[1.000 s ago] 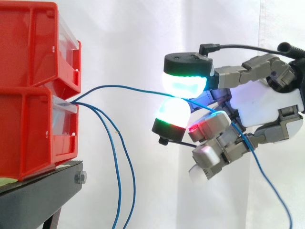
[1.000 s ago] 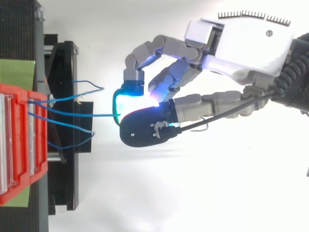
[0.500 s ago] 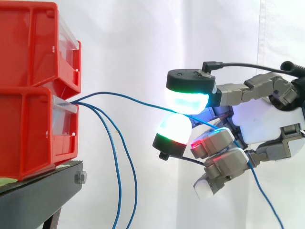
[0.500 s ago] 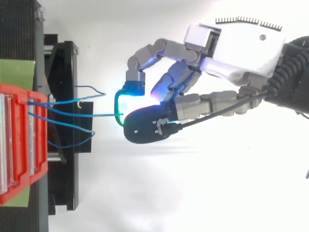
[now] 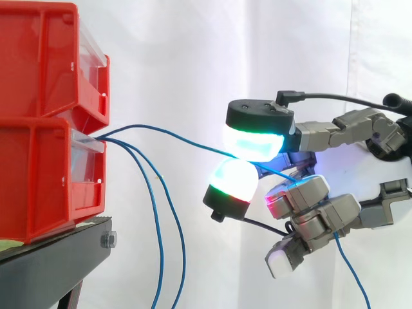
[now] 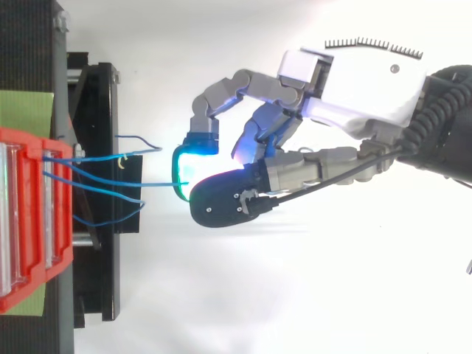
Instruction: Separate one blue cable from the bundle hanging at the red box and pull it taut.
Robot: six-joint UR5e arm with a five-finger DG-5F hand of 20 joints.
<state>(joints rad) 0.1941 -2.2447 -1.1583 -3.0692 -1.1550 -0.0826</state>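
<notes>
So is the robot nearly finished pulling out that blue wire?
Partly. Done: one thin blue cable is lifted away from the other blue cables, which hang down by the lower red plastic bin. In hand: the robot hand pinches that cable between its glowing fingers. Left: it curves in a gentle arc from bin to fingers, so it probably needs pulling away until straight.

Grey-jointed hand [image 6: 354, 81] with white palm shell and cyan-green glowing fingertips [image 5: 252, 143].

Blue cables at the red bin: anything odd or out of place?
Nothing damaged or spilled. The hand pinches one blue cable, which arcs slightly to the lower red bin rather than running straight; the loose cables hang beside the bin.
</notes>
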